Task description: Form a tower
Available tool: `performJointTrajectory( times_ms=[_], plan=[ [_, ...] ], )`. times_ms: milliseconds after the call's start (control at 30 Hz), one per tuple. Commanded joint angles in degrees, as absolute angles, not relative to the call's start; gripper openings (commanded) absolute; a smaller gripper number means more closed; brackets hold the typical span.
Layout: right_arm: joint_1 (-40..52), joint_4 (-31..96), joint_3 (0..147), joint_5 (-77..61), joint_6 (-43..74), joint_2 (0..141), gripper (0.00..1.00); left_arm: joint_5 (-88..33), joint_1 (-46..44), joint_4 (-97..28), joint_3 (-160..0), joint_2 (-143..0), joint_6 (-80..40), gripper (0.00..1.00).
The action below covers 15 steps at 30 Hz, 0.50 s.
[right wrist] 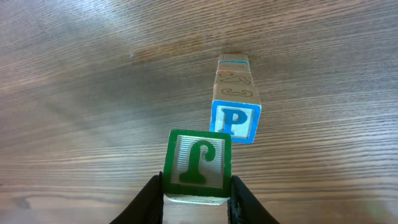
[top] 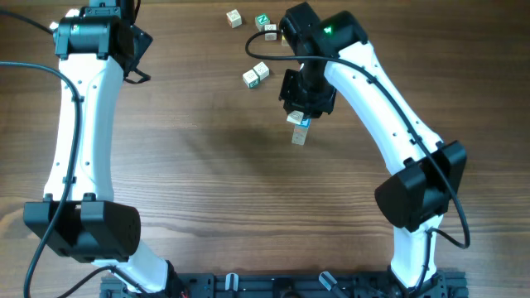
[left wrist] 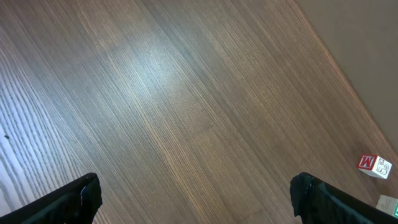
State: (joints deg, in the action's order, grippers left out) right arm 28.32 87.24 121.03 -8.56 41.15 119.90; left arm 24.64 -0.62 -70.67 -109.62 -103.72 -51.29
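The tower [right wrist: 235,106] is a narrow stack of pale wooden cubes topped by a blue P face; from overhead the tower [top: 301,132] stands right of the table's middle. My right gripper [right wrist: 198,194] is shut on a green-lettered cube [right wrist: 198,163], held above the table just over the far side of the tower's top, apart from it. Seen from overhead, the right gripper [top: 305,103] hangs over the stack's far side with the green-lettered cube [top: 295,117] under it. Far back on the left, my left gripper [top: 139,56] stays open with nothing between its fingers [left wrist: 69,200].
Loose cubes lie at the back: three [top: 234,16] [top: 262,20] [top: 270,31] near the far edge and a pair [top: 256,74] left of the right gripper. A red M cube [left wrist: 375,165] shows at the right edge of the left wrist view.
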Motion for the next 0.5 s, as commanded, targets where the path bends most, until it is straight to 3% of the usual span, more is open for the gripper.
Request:
performJointTrajectory(
  times_ms=[0, 67, 133, 233, 333, 367, 467],
  plan=[
    [26.22, 87.53, 124.07, -0.60, 39.00, 116.42, 0.15, 25.80, -0.47, -70.70, -109.84, -104.27, -50.52, 1.00],
    [24.82, 86.80, 124.07, 11.57, 39.27, 112.75, 0.24, 25.80, -0.47, -70.67, -109.84, -104.27, -50.52, 1.00],
    [23.29, 86.17, 124.03, 18.15, 39.20, 112.25, 0.26, 25.80, -0.47, -70.70, -109.84, -104.27, -50.52, 1.00],
    [20.53, 83.26, 119.04, 16.82, 39.16, 113.08, 0.26, 25.80, -0.47, -70.67, -109.84, -104.27, -50.52, 1.00],
    [17.80, 72.40, 105.30, 11.20, 39.05, 113.47, 0.27, 25.80, -0.47, -70.67, -109.84, -104.27, -50.52, 1.00],
    [16.64, 61.06, 95.04, 9.65, 38.83, 113.47, 0.25, 25.80, -0.47, -70.67, -109.84, -104.27, -50.52, 1.00],
    [16.43, 42.26, 83.55, 14.68, 35.42, 113.47, 0.24, 25.80, -0.47, -70.70, -109.84, -104.27, -50.52, 1.00]
  ],
)
